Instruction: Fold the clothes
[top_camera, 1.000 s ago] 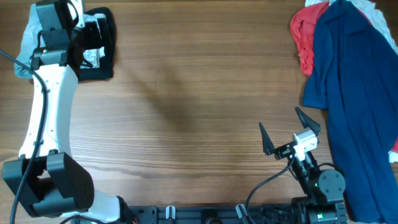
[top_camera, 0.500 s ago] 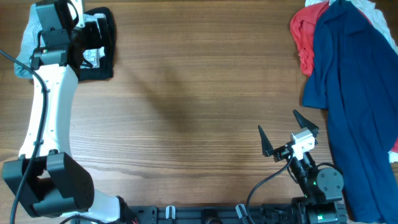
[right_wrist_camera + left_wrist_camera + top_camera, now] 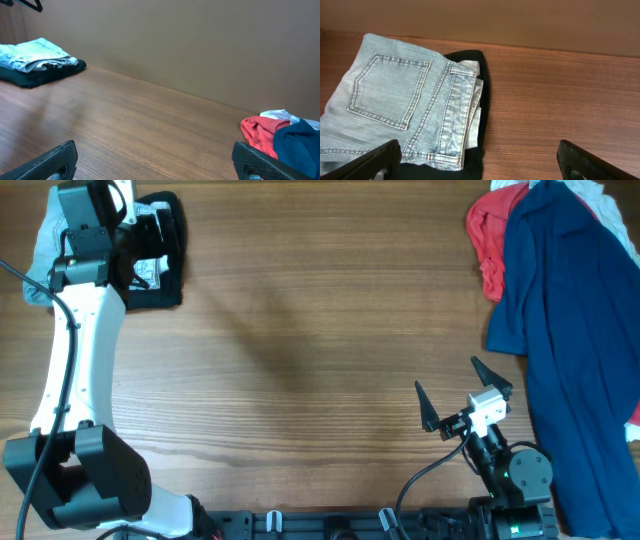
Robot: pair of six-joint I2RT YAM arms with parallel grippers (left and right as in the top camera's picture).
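Observation:
Folded light-blue denim shorts (image 3: 410,110) lie on a folded black garment (image 3: 477,100) at the table's far left corner; in the overhead view my left arm mostly hides them (image 3: 40,250). My left gripper (image 3: 480,162) is open above this stack, holding nothing. A navy garment (image 3: 575,350) lies spread at the right, over a red one (image 3: 487,235) and a white one (image 3: 598,195). My right gripper (image 3: 463,392) is open and empty near the front, left of the navy garment. The stack also shows in the right wrist view (image 3: 35,62).
The wooden table (image 3: 320,360) runs between the stack and the pile. A plain wall stands behind the table's far edge (image 3: 200,45). The arm bases sit at the front edge.
My right gripper has shifted very slightly. Nothing else has moved.

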